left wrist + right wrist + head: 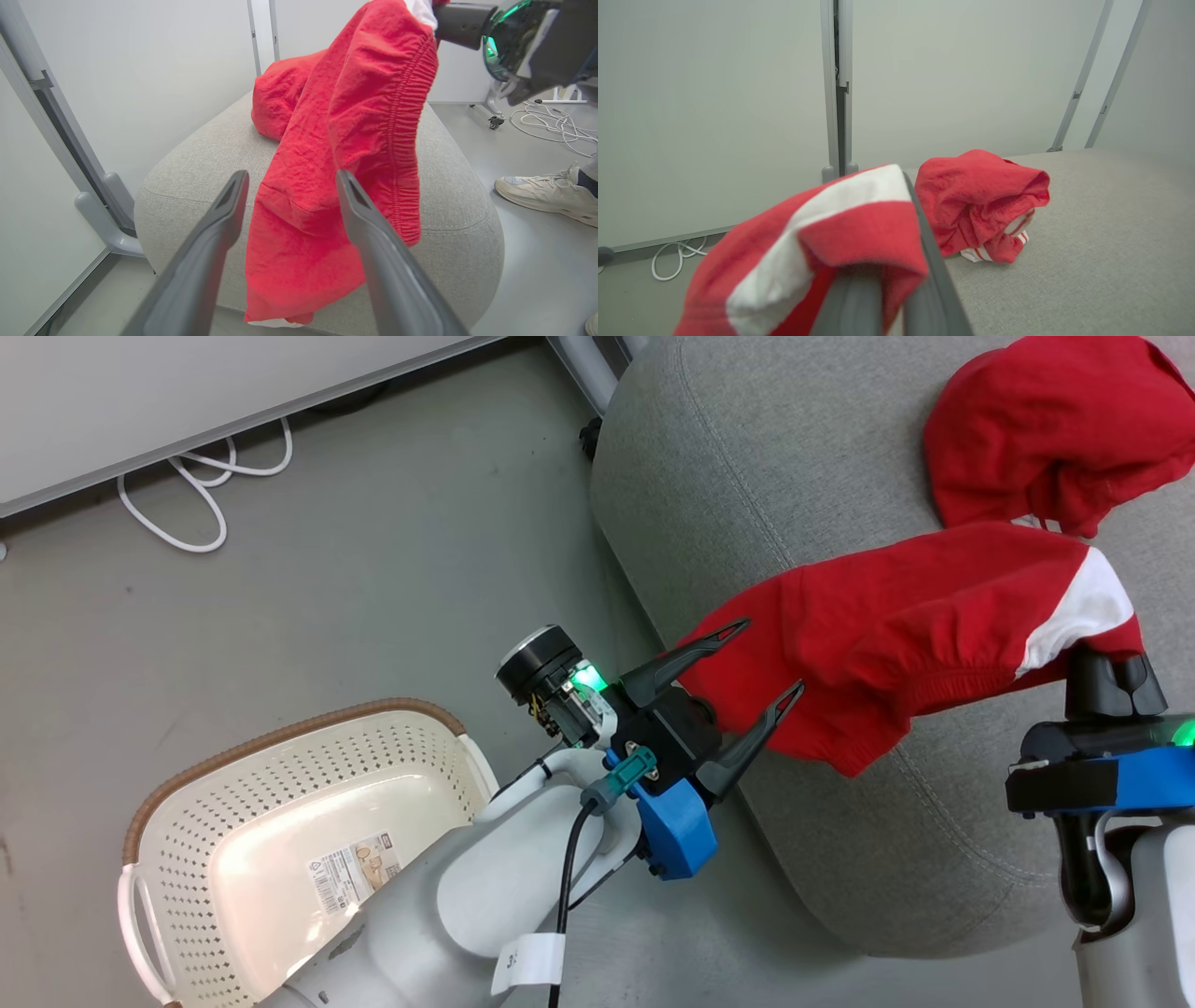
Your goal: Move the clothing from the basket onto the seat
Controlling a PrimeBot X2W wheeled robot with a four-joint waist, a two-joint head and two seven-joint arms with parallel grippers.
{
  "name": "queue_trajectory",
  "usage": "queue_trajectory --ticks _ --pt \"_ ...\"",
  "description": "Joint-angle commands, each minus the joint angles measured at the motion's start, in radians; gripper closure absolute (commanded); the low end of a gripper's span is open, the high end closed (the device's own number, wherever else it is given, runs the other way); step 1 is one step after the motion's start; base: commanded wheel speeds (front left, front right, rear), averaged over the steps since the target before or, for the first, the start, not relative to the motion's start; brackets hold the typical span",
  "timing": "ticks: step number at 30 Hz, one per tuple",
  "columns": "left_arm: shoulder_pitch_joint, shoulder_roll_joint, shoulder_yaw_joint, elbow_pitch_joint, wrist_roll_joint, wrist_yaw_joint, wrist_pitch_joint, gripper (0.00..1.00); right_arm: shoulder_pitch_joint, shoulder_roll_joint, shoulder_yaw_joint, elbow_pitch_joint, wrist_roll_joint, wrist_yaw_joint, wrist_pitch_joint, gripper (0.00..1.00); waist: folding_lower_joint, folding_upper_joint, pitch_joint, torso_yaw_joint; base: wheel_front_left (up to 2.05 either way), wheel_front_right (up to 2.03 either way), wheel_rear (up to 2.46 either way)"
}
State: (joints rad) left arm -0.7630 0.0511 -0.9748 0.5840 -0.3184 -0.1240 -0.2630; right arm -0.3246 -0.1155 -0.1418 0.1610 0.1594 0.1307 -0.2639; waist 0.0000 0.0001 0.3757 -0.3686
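The cream basket (pixel 280 737) stands on the floor at the lower left, holding nothing but its paper label (pixel 350 873). One red garment (pixel 1055 420) lies bunched on the grey seat (pixel 747 476). My right gripper (pixel 1106 663) is shut on a second red garment with a white band (pixel 896 625), which hangs over the seat's near edge. In the right wrist view this cloth (pixel 831 224) drapes over the shut fingers (pixel 924 261). My left gripper (pixel 770 658) is open at the hanging garment's lower end. Its fingers (pixel 224 214) flank the cloth (pixel 355 116) without closing on it.
White cables (pixel 205 476) lie on the grey floor by the wall panel at the upper left. A person's pale shoe (pixel 546 196) stands on the floor beside the seat. A grey post foot (pixel 107 224) sits by the seat's far corner.
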Motion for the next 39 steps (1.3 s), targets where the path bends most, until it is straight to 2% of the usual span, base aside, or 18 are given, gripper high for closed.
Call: queue_trajectory --ticks 1,7,14,18,23,27,28,32,35,39 --pt "0.003 0.001 0.003 -0.002 -0.002 -0.003 -0.003 0.00 -0.012 -0.009 0.001 -0.007 -0.008 0.000 -0.001 1.00 0.0000 -0.0001 0.000 0.002 0.00 0.00 0.00" --pt "-0.001 0.000 0.013 -0.006 0.009 -0.004 -0.003 0.00 -0.068 -0.043 0.028 -0.026 -0.019 0.000 -0.001 1.00 0.0000 -0.0001 0.013 0.008 0.00 0.00 0.00" --pt "-0.034 0.001 0.021 -0.003 0.031 -0.004 -0.003 0.00 -0.244 -0.114 0.040 -0.071 -0.022 0.000 -0.001 1.00 0.0000 -0.0001 0.080 0.013 0.00 0.00 0.00" --pt "-0.072 0.009 0.019 0.007 0.050 -0.005 -0.003 0.00 -0.382 -0.182 -0.006 -0.089 -0.011 0.000 -0.001 1.00 0.0000 -0.0001 0.148 0.021 0.00 0.00 0.00" --pt "-0.126 0.019 0.021 0.015 0.069 -0.006 -0.003 0.00 -0.542 -0.275 -0.123 -0.094 0.008 0.000 -0.001 1.00 0.0000 -0.0001 0.237 0.024 0.00 0.00 0.00" --pt "-0.171 0.024 0.015 0.021 0.085 -0.006 -0.003 0.00 -0.646 -0.392 -0.215 -0.036 0.022 0.000 0.000 1.00 0.0000 -0.0001 0.308 0.026 0.00 0.00 0.00" --pt "-0.195 0.026 0.007 0.028 0.093 -0.007 -0.002 0.00 -0.683 -0.458 -0.264 0.000 0.025 0.000 0.000 1.00 0.0000 -0.0001 0.342 0.031 0.00 0.00 0.00" --pt "-0.237 0.030 0.001 0.038 0.104 -0.006 -0.001 0.00 -0.698 -0.533 -0.321 0.099 0.017 0.000 0.000 1.00 0.0000 -0.0001 0.396 0.030 0.00 0.00 0.00" --pt "-0.258 0.035 -0.001 0.044 0.108 -0.006 -0.001 0.00 -0.664 -0.552 -0.325 0.166 -0.015 0.000 0.000 1.00 0.0000 -0.0001 0.425 0.023 0.00 0.00 0.00" --pt "-0.273 0.040 -0.007 0.051 0.106 -0.007 -0.001 0.00 -0.624 -0.511 -0.349 0.232 -0.042 0.000 0.000 1.00 0.0000 -0.0001 0.450 0.017 0.00 0.00 0.00"
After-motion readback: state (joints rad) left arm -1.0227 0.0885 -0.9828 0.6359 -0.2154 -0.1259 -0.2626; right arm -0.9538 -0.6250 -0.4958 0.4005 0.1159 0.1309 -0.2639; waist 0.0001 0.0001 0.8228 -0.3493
